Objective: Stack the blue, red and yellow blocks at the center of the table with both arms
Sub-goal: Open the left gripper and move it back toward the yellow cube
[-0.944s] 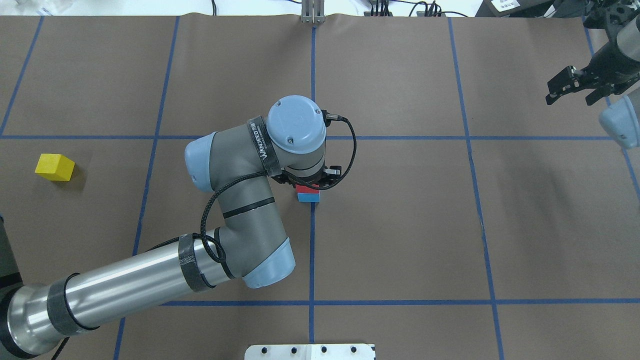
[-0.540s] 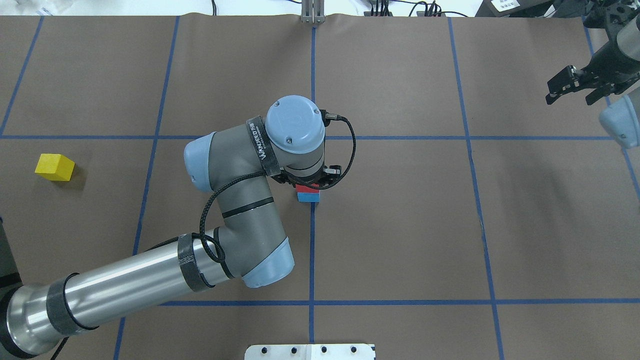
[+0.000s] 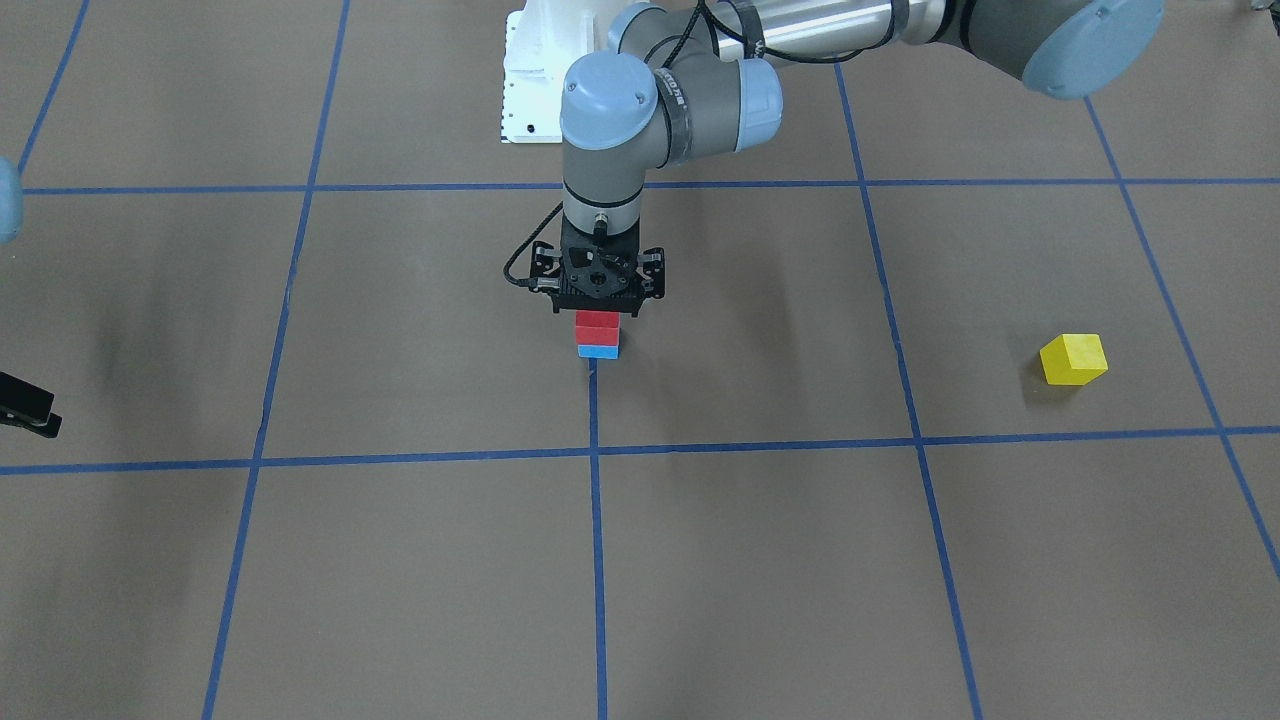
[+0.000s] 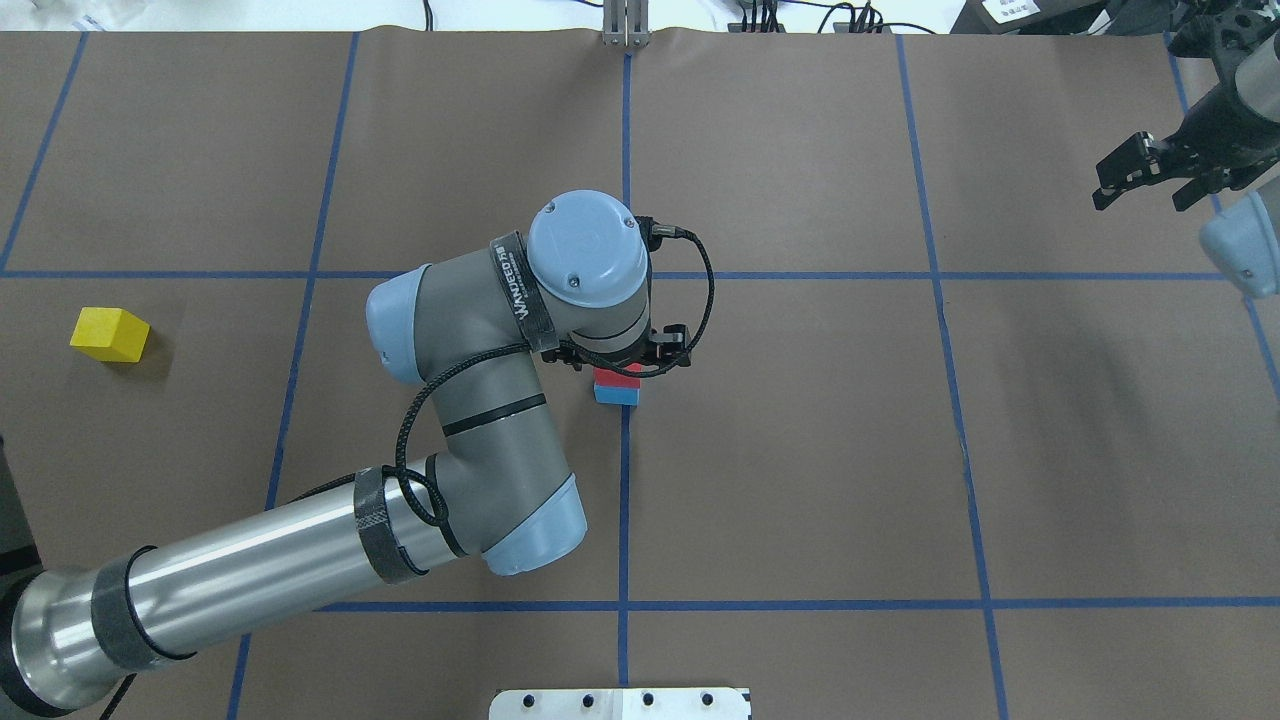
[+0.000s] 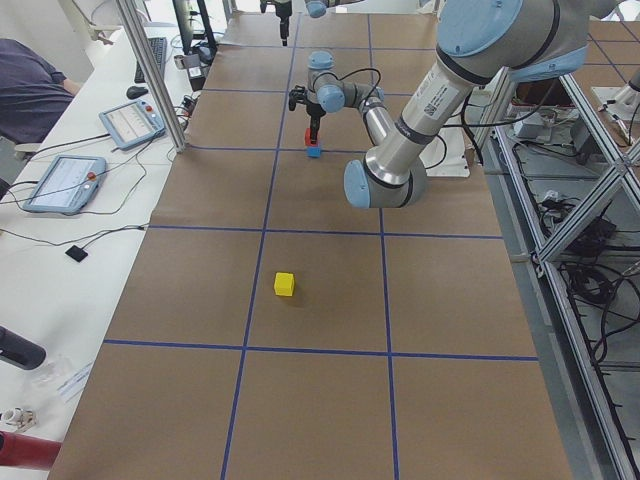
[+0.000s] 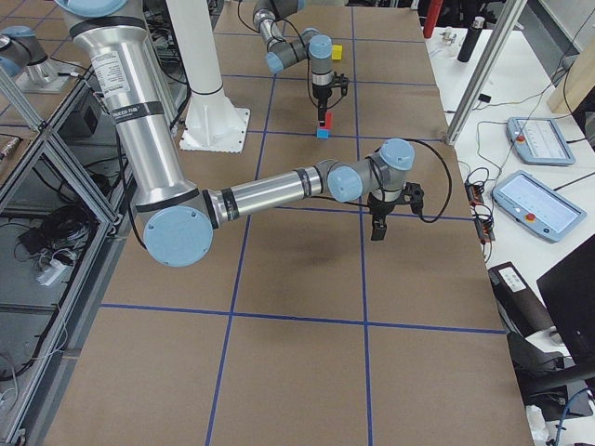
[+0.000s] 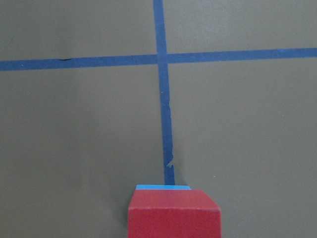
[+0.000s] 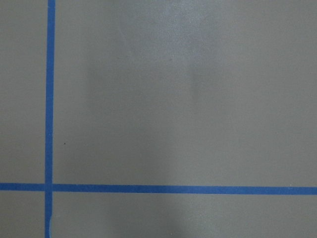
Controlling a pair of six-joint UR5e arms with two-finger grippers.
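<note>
A red block [image 3: 597, 327] sits on a blue block [image 3: 598, 351] at the table's centre, on the blue tape line. My left gripper [image 3: 597, 312] hangs straight over the stack, its jaws spread to either side of the red block's top. The left wrist view shows the red block [image 7: 173, 213] with a strip of the blue block [image 7: 163, 187] behind it. The yellow block [image 4: 110, 334] lies alone at the far left. My right gripper [image 4: 1145, 190] is open and empty at the far right edge, above bare table.
Blue tape lines [image 4: 625, 500] divide the brown table cover into squares. The robot's white base plate [image 4: 620, 703] sits at the near middle edge. My left arm's elbow [image 4: 470, 400] stretches over the table left of centre. Operator tablets [image 5: 65, 180] lie beside the table.
My left gripper's linkages have spread a little wider and the wrist has risen slightly. The red block stays on the blue block. The right arm has barely moved.
</note>
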